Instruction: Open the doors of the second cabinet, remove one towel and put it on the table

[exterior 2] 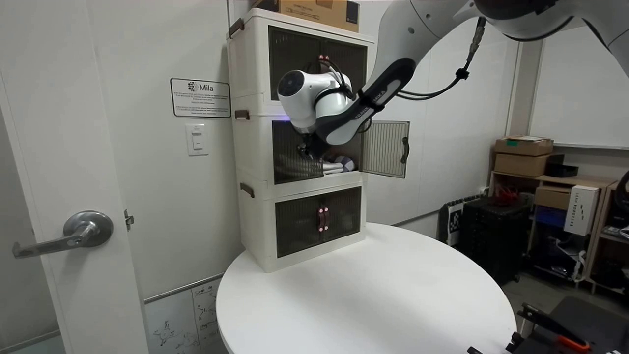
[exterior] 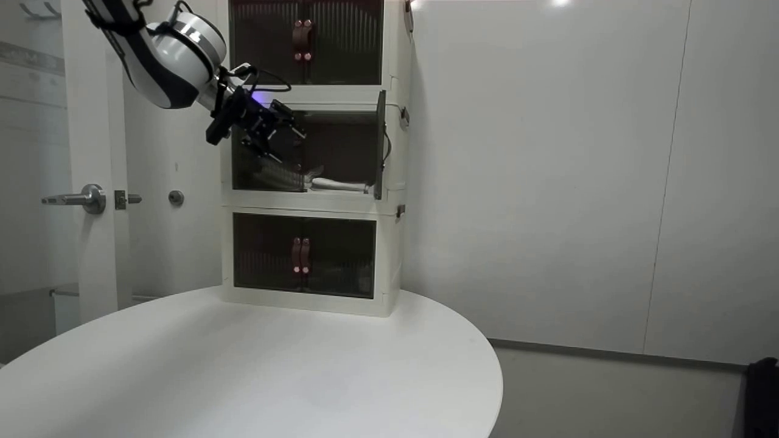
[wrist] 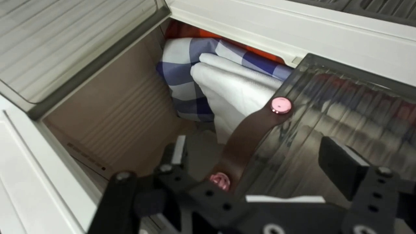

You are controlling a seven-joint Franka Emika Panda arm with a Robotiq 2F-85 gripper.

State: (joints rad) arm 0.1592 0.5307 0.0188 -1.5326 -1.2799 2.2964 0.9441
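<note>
The second cabinet (exterior: 389, 152) is the middle tier of the stack, also in an exterior view (exterior 2: 253, 147). Of its doors, one (exterior: 380, 146) stands swung open, also in the wrist view (wrist: 74, 42). The other door (wrist: 325, 136), with a brown handle (wrist: 243, 139), is shut. A folded white towel (wrist: 237, 84) lies inside, partly behind the shut door, and also shows in both exterior views (exterior: 338, 184) (exterior 2: 332, 167). My gripper (wrist: 258, 156) is open and empty, in front of the shut door and its handle; an exterior view shows it too (exterior: 289, 146). The round white table (exterior: 304, 371) is below.
A blue-and-white checked cloth (wrist: 182, 68) lies beside and behind the white towel, with something red-orange (wrist: 187, 31) behind. The top tier (exterior: 341, 42) and bottom tier (exterior: 341, 255) have shut doors. A cardboard box (exterior 2: 314, 12) sits on the stack. A wall stands behind.
</note>
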